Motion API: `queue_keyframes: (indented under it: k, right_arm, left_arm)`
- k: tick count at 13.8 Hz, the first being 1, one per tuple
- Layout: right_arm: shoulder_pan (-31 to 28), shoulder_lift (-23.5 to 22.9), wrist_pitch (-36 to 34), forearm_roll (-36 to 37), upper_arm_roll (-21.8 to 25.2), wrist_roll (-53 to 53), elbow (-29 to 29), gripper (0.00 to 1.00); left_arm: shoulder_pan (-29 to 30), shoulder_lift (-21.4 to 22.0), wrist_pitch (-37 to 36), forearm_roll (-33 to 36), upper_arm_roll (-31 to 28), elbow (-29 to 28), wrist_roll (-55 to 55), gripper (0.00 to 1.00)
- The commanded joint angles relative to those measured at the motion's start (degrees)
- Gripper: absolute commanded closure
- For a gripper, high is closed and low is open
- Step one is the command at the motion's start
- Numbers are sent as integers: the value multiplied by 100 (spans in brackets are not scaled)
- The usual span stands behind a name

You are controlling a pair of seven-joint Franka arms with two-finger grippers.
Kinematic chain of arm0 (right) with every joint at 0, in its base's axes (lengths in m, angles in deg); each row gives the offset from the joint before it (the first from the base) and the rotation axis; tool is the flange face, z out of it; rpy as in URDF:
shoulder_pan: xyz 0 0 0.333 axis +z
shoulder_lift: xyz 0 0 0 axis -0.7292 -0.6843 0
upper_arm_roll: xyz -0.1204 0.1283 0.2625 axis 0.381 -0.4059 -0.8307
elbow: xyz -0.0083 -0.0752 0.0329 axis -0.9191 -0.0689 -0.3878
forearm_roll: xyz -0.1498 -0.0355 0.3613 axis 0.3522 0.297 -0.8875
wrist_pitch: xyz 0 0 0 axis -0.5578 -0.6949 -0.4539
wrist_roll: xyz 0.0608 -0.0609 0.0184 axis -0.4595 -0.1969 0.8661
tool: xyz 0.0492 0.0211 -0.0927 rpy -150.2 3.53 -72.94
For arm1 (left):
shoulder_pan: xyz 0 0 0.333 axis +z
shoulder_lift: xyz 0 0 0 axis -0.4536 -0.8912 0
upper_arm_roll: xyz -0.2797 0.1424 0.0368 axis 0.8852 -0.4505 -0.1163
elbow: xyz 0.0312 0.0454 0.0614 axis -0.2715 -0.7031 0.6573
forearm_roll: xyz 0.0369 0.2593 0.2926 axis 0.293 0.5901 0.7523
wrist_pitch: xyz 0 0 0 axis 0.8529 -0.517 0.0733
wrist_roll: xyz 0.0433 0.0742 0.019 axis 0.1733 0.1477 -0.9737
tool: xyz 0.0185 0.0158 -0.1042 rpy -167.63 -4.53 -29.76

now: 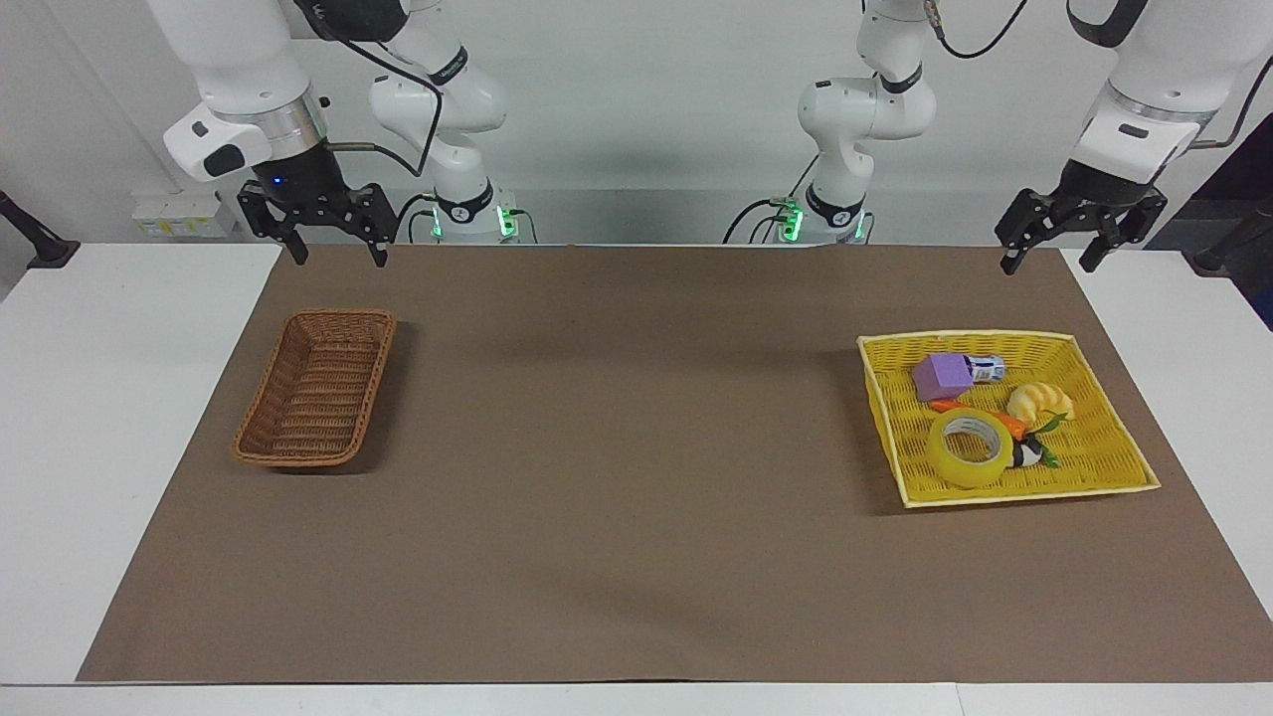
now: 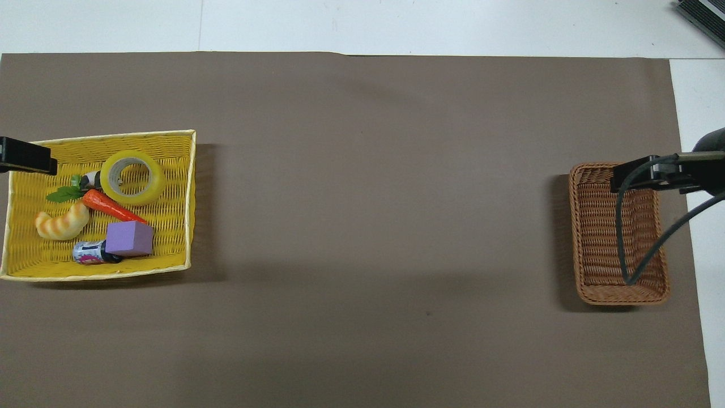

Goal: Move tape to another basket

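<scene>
Nothing moved yet: tape (image 1: 970, 448) lying flat in the yellow tray (image 1: 1124, 475), well below and clear of the left gripper (image 1: 1052, 261) (fingers spread, nothing between them), touching the carrot (image 1: 1006, 422) and a small dark item. Wicker basket (image 1: 316, 388) empty under the right gripper (image 1: 338, 254), also spread and waiting. Croissant (image 1: 1037, 401), purple block (image 1: 941, 376) and small bottle (image 1: 987, 369) crowding the tray, hardly blocking a grip from above.

White table (image 1: 60, 418), brown mat (image 1: 636, 477) with basket (image 1: 316, 388) and yellow tray (image 1: 1004, 418).
</scene>
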Motion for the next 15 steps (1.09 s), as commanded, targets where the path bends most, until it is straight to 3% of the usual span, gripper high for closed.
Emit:
queue_keyframes:
  k: [1,8,15]
  right_arm:
    - [-59,12,-39,-115,-6,176,37,0]
    - [-59,12,-39,-115,-14,176,37,0]
    - [-59,12,-39,-115,-14,176,37,0]
  left_arm:
    - [-24,96,-73,-74,-20,-105,31,0]
    - [-33,87,75,-74,51,-105,83,0]
    - [38,113,734,-83,7,-500,198,0]
